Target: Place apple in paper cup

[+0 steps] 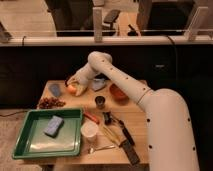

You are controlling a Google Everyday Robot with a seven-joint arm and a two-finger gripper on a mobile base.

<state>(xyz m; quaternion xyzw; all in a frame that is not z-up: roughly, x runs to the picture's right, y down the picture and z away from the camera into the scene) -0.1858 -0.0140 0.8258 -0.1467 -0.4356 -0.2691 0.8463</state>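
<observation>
The apple [73, 89], small and orange-yellow, is at the back left of the wooden table [140, 125]. My gripper [75, 84] reaches down from the white arm and is shut on the apple, well above the table. The white paper cup [90, 131] stands upright near the table's front, right of the green tray [30, 145], well away from the gripper.
A dark metal can [100, 102] and an orange-red bowl [119, 93] stand right of the apple. A carrot [91, 118] lies just behind the cup. Utensils [122, 135] lie at the front right. Grapes [50, 103] and a blue item [55, 90] are at the left; a blue sponge [54, 126] is in the tray.
</observation>
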